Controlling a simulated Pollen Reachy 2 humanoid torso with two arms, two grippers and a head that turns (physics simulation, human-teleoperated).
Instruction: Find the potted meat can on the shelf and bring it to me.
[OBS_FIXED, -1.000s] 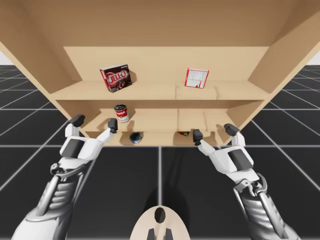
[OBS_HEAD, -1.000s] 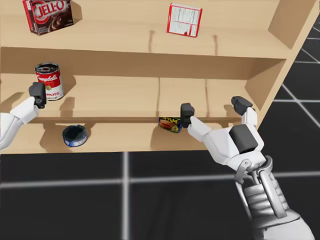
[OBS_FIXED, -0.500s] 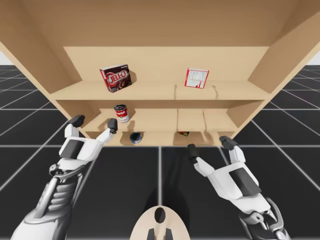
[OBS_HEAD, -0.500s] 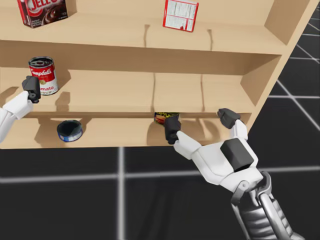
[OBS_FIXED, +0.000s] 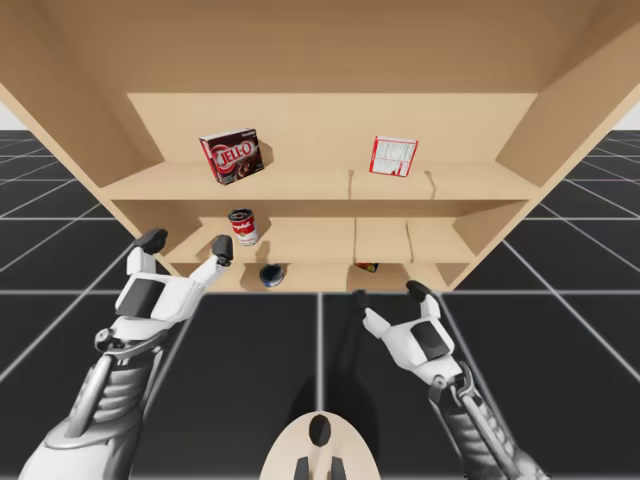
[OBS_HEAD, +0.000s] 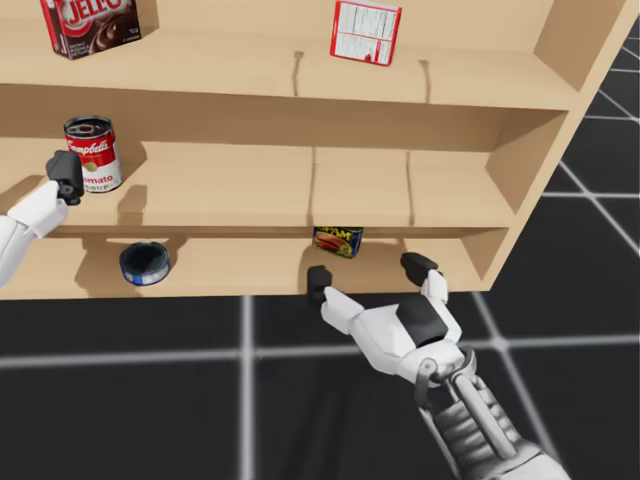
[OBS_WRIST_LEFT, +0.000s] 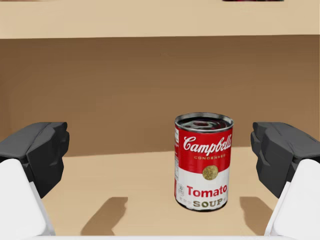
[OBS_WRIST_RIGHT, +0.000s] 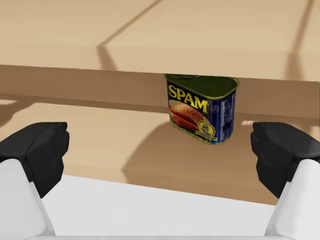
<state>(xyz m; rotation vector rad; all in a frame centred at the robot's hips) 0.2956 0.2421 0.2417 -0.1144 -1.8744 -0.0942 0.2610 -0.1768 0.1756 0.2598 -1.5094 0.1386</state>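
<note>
The potted meat can (OBS_WRIST_RIGHT: 202, 114) is a blue rectangular tin with a dark green top, upright on the bottom shelf (OBS_HEAD: 250, 270); it shows in the head view (OBS_HEAD: 338, 241) and the high view (OBS_FIXED: 366, 266). My right gripper (OBS_HEAD: 372, 279) (OBS_FIXED: 385, 296) (OBS_WRIST_RIGHT: 160, 165) is open, just in front of the bottom shelf's edge and below the can, which lies ahead between its fingers without touching. My left gripper (OBS_FIXED: 186, 248) (OBS_WRIST_LEFT: 160, 160) is open at the middle shelf, with a red-and-white soup can (OBS_WRIST_LEFT: 203, 160) (OBS_HEAD: 93, 153) ahead between its fingers, untouched.
A round blue tin (OBS_HEAD: 147, 264) lies on the bottom shelf to the left. On the top shelf stand a dark red box (OBS_FIXED: 232, 158) and a red-and-white box (OBS_FIXED: 393, 156). Shelf side walls (OBS_HEAD: 540, 130) flank the right side. Dark gridded floor lies below.
My right gripper has dropped from the middle shelf level and pulled leftward to below the bottom shelf edge, facing the blue tin. My head has turned slightly. The left arm stayed.
</note>
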